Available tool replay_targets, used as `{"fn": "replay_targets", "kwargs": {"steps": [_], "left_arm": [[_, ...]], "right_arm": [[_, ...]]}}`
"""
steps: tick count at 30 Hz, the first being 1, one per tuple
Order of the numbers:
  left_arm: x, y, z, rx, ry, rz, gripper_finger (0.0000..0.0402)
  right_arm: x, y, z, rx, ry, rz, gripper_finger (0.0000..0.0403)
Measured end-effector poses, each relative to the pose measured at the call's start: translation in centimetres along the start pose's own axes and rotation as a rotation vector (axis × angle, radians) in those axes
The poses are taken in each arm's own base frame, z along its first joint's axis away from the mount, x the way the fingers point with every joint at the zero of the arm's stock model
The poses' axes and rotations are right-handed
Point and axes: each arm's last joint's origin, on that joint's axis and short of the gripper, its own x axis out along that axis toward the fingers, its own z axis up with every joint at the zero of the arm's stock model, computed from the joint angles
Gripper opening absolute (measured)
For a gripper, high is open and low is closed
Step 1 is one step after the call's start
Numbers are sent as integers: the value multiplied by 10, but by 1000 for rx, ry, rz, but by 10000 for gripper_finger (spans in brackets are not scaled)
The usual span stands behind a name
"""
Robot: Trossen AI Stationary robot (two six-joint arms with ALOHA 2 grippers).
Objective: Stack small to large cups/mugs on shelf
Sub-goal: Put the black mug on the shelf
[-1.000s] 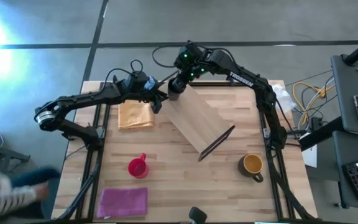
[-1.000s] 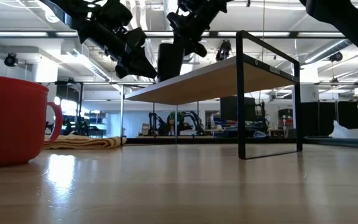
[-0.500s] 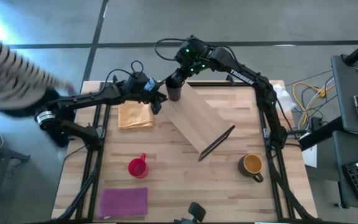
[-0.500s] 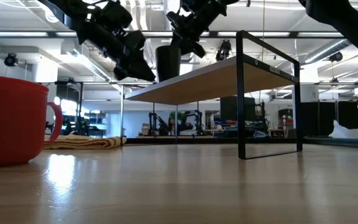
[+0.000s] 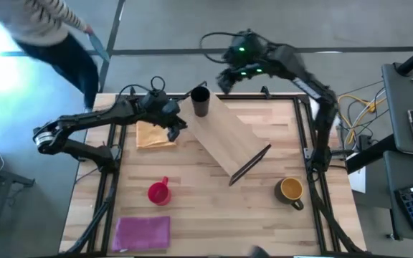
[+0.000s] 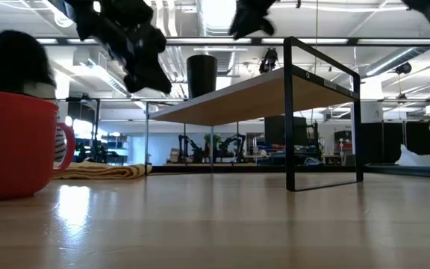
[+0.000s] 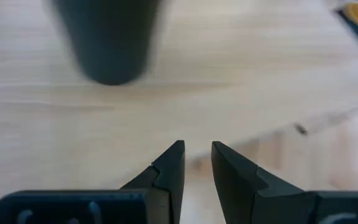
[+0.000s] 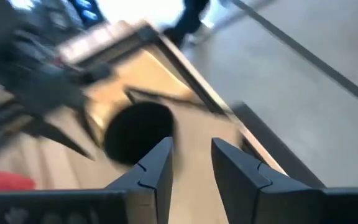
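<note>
The narrow black cup (image 5: 200, 100) stands upright on its base on the far left end of the light-wood shelf (image 5: 226, 135); it also shows in the low view (image 6: 201, 75). My right gripper (image 5: 224, 80) is open, above and beyond the cup toward the far right. My left gripper (image 5: 176, 127) hovers left of the shelf over the orange cloth's edge, fingers a little apart and empty, with the cup ahead of it (image 7: 107, 40). The red mug (image 5: 158, 192) stands on the table near left. The dark mug with yellow inside (image 5: 290, 190) stands near right.
An orange-tan cloth (image 5: 154, 134) lies left of the shelf, and a purple mat (image 5: 142, 231) lies at the near left. The shelf's dark end frame (image 5: 249, 165) faces the near right. A person (image 5: 56, 29) is beyond the table's far left corner.
My right gripper has set the black cup on the shelf's far left end, let go, and gone up and toward the far right. My left gripper has drawn back from the cup toward the table's left and near side. A person has moved past the far left.
</note>
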Motion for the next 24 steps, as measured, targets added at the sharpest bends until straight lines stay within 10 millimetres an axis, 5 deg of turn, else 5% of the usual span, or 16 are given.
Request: {"fn": "replay_targets", "kwargs": {"steps": [6, 11, 24], "left_arm": [[-22, -44, 1, 56, -72, -97, 66], [-35, -64, -2, 77, -108, -126, 66], [-16, -96, -26, 152, -5, -237, 66]], "right_arm": [[-70, 23, -43, 92, 218, -165, 103], [-112, 56, -72, 235, 169, -108, 107], [-129, 108, -235, 598, 643, -156, 107]]}}
